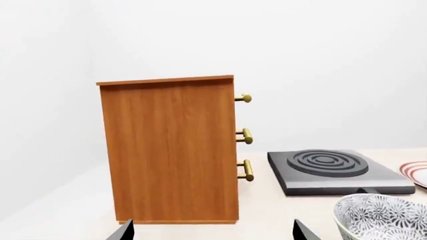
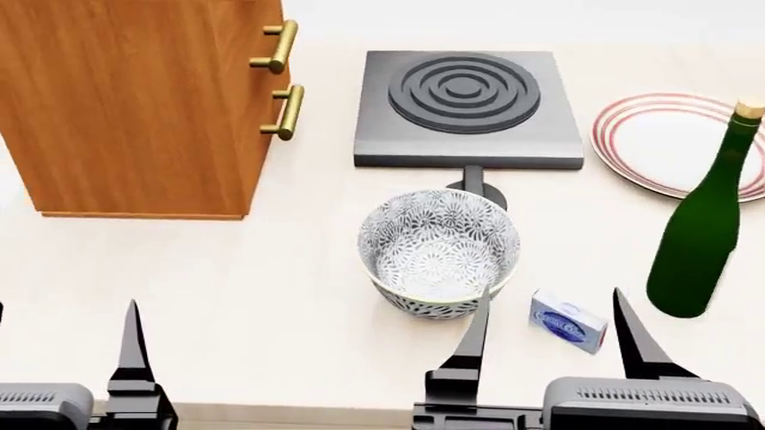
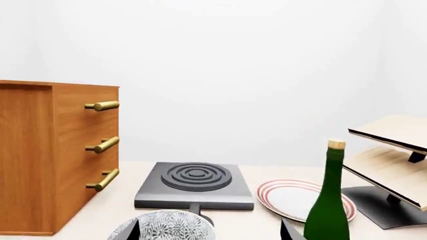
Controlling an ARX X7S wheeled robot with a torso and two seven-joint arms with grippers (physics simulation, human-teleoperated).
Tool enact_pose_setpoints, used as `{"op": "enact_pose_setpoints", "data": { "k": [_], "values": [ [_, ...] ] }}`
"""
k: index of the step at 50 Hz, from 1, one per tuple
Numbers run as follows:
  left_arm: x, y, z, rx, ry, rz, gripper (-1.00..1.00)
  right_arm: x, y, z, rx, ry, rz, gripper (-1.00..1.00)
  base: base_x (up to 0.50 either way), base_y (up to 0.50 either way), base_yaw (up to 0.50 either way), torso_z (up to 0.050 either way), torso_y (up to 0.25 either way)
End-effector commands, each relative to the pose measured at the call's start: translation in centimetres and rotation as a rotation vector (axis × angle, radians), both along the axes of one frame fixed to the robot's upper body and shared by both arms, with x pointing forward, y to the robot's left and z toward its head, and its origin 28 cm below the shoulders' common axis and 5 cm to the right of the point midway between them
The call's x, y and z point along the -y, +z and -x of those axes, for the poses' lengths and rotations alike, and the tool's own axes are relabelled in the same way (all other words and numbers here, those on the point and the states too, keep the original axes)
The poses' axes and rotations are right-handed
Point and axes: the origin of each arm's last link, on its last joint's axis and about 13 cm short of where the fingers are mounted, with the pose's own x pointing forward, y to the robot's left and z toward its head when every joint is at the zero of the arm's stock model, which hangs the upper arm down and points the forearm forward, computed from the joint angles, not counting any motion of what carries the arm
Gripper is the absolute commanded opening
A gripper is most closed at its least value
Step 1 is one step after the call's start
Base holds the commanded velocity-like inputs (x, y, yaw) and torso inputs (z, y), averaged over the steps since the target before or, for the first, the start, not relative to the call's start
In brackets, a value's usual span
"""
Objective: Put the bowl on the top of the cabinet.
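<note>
On pale tabletop, empty bowl stands upright; right gripper spread wide, left gripper likewise.

Table: pale cream, smooth, matte surface. Backdrop: plain white wall, featureless, no seams visible. Lighting: even, diffuse, soft shadows only. Pale plywood slanted rack stands at table's far right.

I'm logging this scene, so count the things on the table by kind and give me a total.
Furniture: 2, the orange-brown wooden cabinet and the pale plywood slanted rack.
Dishes: 2, the grey-black floral patterned bowl and the flat white plate with red rim rings.
Bottles: 1, the green glass bottle.
Cooktops: 1, the dark grey hotplate.
Small boxes: 1, the blue and white box.
Total: 7.
</note>
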Motion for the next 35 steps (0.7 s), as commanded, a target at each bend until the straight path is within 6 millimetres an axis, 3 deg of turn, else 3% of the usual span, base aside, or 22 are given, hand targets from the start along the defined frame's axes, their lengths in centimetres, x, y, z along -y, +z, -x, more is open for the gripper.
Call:
{"op": "enact_pose_setpoints", "data": {
  "k": [1,35],
  "values": [
    [-0.01,0.07,0.07,0.004,0.001,0.007,1.00,-0.04,0.01,-0.05,0.002,-0.002,0.005,1.00,0.00,0.00,0.00,0.000,0.000],
    [-0.06,0.10,0.04,0.003,0.004,0.003,1.00,-0.11,0.03,-0.09,0.008,-0.001,-0.003,1.00,0.00,0.44,0.00,0.000,0.000]
  ]
}}
